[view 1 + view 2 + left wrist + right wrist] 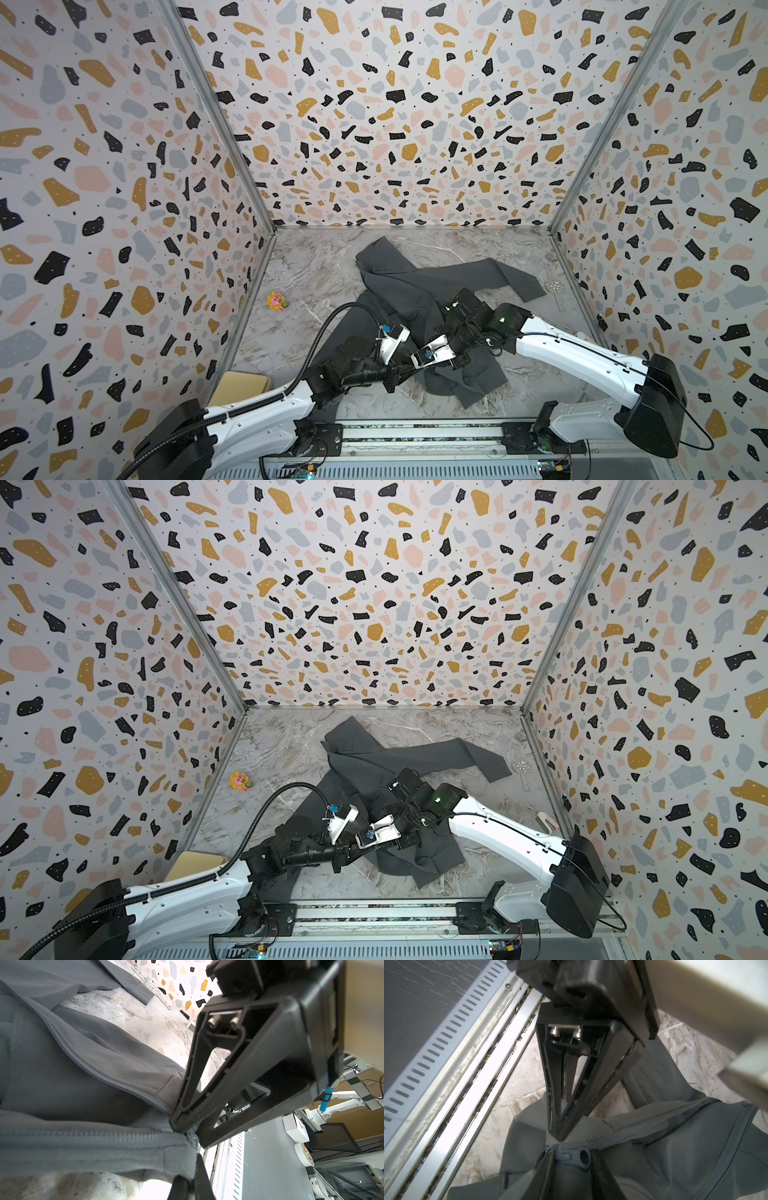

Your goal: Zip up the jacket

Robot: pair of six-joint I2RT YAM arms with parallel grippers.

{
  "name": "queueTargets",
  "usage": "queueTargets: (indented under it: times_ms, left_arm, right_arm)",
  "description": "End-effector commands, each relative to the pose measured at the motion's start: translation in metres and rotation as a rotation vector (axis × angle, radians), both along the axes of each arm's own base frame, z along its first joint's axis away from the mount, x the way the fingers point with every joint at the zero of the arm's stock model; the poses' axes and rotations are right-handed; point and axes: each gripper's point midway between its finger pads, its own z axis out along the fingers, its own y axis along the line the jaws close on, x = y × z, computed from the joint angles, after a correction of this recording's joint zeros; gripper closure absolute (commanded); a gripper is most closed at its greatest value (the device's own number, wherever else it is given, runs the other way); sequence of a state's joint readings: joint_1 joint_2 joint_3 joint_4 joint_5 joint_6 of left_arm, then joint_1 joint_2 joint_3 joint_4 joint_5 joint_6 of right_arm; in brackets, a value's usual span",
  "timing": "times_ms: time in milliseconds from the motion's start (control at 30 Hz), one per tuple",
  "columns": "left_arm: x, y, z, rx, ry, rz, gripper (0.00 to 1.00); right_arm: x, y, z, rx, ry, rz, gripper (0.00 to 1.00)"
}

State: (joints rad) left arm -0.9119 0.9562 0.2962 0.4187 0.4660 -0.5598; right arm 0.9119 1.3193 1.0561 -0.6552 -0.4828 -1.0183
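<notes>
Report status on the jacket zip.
Left hand shut on jacket at hem. Right hand pinching zipper slider. Zipper open. Small toy well clear.

Left hand [193,1142] clamped tight, right hand [556,1145] pinching, both close together

Crumpled jacket [365,762] on marble table [286,746]

Whole table [299,266] is seen from high at the front in both top views, tilted down toward back wall [395,124]. Wrist views are held close on jacket [62,1084] zipper [124,1138], shared by both.
</notes>
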Motion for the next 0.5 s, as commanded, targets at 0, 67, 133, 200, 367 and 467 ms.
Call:
queueTargets:
  times_ms: [0,67,133,200,367,467]
  left_arm:
    - [0.0019,-0.01,0.0274,-0.061,-0.066,-0.026,1.0]
    - [0.0016,-0.0102,0.0268,-0.06,-0.062,-0.028,1.0]
    - [0.0019,-0.01,0.0269,-0.061,-0.062,-0.027,1.0]
    - [0.0017,-0.01,0.0277,-0.063,-0.064,-0.028,1.0]
    - [0.0013,-0.0093,0.0274,-0.064,-0.063,-0.027,1.0]
    - [0.0012,-0.0095,0.0276,-0.064,-0.062,-0.027,1.0]
  right_arm:
    - [-0.0029,0.0011,0.0186,0.028,-0.003,-0.002,0.69]
    - [-0.0033,0.0002,0.0187,0.027,-0.005,-0.004,0.69]
    - [-0.0027,-0.0004,0.0186,0.026,-0.007,-0.009,0.7]
    - [-0.0031,-0.0008,0.0191,0.026,-0.006,-0.012,0.7]
    - [-0.0047,-0.0022,0.0202,0.026,0.001,-0.017,0.72]
    - [-0.0053,-0.0034,0.0218,0.031,-0.002,-0.018,0.73]
